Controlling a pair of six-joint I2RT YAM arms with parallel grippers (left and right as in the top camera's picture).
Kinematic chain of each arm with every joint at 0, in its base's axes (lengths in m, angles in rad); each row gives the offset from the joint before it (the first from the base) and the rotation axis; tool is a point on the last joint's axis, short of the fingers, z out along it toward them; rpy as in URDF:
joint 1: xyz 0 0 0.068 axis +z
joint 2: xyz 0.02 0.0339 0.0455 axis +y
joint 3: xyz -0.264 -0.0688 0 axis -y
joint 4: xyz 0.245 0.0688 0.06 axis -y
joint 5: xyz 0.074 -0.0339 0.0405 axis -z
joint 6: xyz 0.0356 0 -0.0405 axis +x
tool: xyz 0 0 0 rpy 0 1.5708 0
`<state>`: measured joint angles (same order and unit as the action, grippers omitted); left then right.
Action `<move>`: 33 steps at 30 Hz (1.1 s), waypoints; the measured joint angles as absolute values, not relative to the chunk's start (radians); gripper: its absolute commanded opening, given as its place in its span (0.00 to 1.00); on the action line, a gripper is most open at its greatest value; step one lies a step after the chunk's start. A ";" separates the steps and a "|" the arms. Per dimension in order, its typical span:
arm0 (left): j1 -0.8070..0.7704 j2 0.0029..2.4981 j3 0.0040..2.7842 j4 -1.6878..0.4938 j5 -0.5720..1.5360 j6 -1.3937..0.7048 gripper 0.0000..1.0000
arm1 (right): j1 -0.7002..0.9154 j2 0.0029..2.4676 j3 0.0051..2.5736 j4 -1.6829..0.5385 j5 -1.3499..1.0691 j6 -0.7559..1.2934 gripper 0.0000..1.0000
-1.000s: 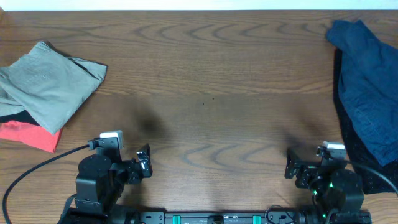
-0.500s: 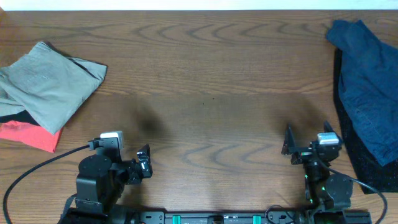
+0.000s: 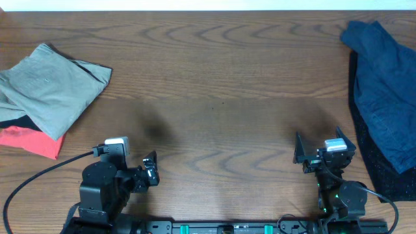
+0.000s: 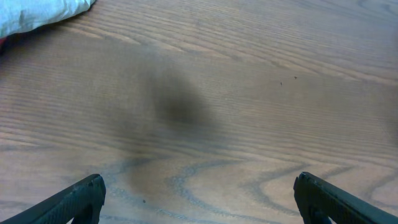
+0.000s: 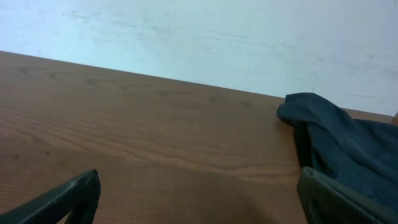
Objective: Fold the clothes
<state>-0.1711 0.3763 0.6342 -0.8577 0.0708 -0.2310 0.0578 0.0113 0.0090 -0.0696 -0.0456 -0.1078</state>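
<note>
Left hand [image 4: 198, 180] and right hand [image 5: 199, 179] both spread; khaki-grey shorts [image 3: 49, 88] well apart, nearer the left.

One table [image 3: 214, 78]. Two grippers: left gripper [image 4: 199, 190], right gripper [image 5: 199, 193]. Five garments: grey shorts [image 3: 49, 88], black cloth, red cloth [image 3: 32, 142] at table's left edge; blue and black garments at right edge.

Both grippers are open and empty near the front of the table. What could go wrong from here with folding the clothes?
1. The khaki-grey garment lies on top of a red garment, with black fabric between them. The left gripper may pinch the lower layers too and drag the whole stack.
2. The dark blue garment lies close beside the right gripper. A sweep of that arm could snag it.
</note>
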 measured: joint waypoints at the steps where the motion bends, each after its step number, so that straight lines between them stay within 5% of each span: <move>1: -0.171 0.377 0.634 -0.858 0.071 -0.231 0.98 | 0.058 0.011 0.009 -0.070 -0.046 -0.109 0.99; 33: -0.171 0.307 0.564 -0.842 0.048 -0.220 0.98 | 0.058 0.011 0.009 -0.069 -0.046 -0.114 0.99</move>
